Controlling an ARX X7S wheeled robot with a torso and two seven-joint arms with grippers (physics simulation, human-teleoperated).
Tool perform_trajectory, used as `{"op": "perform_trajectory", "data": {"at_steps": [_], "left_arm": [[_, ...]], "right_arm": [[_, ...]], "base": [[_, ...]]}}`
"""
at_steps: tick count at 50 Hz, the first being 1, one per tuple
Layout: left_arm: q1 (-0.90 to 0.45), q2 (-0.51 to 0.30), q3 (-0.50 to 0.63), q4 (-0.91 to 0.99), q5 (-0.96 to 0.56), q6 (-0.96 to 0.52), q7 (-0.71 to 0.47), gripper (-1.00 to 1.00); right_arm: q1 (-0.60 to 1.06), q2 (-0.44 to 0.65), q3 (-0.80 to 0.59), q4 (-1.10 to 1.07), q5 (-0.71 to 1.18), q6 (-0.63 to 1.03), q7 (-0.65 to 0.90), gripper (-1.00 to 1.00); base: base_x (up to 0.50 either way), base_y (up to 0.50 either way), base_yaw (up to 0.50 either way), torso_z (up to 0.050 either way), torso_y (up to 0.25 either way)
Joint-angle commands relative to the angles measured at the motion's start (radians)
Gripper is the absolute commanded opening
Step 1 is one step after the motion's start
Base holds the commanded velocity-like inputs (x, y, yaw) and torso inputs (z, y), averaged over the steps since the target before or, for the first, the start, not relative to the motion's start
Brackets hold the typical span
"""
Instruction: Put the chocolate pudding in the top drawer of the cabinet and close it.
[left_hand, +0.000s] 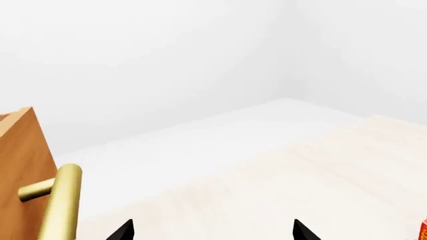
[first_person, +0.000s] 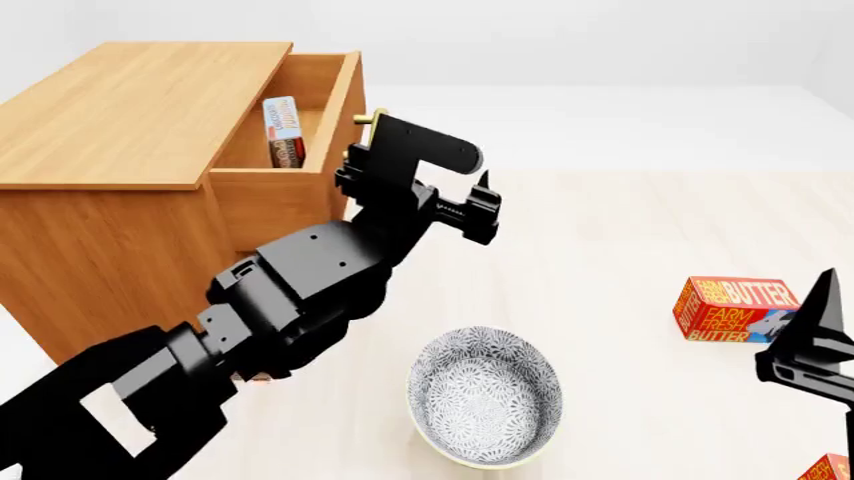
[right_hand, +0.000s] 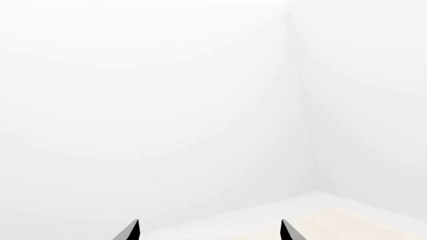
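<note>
I have the left gripper (first_person: 483, 205) up beside the front of the top drawer (first_person: 350, 110), its fingers spread wide and holding nothing; on the left wrist camera the two black tips sit far apart with the brass handle (left_hand: 61, 200) just off to one side. The chocolate pudding (first_person: 282, 132) already stands on edge inside the open drawer, leaning against the inner wall, so I judge the placing done and only the closing left. From the head camera the cabinet (first_person: 134, 110) fills the ten o'clock area, with the drawer pulled out toward three o'clock from it. I read my arm's position as a setup for a push: the wrist sits in front of the drawer face, where a shove back toward the cabinet would seat it. The right gripper (first_person: 810, 345) hangs at four o'clock, clear of the work, fingers apart and empty on its own camera, which sees only white wall. A butter box (first_person: 731, 308) lies at three o'clock and a patterned bowl (first_person: 485, 400) at six, both well apart from the drawer's path.
</note>
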Motion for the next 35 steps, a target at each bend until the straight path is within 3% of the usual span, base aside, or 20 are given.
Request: {"op": "perform_trajectory", "data": {"at_steps": [1, 35], "left_arm": [[-0.004, 0.011, -0.009, -0.127, 0.016, 0.008, 0.012, 1.0], [0.015, -0.161, -0.015, -0.018, 0.032, -0.016, -0.079, 1.0]], "right_arm": [[-0.028, -0.003, 0.031, 0.0, 0.004, 0.002, -0.009, 1.0], [-0.057, -0.027, 0.087, -0.003, 0.009, 0.042, -0.033, 1.0]], "base": [[0.0, 0.0, 0.0, 0.0, 0.0], [0.0, 0.0, 0.0, 0.0, 0.0]]}}
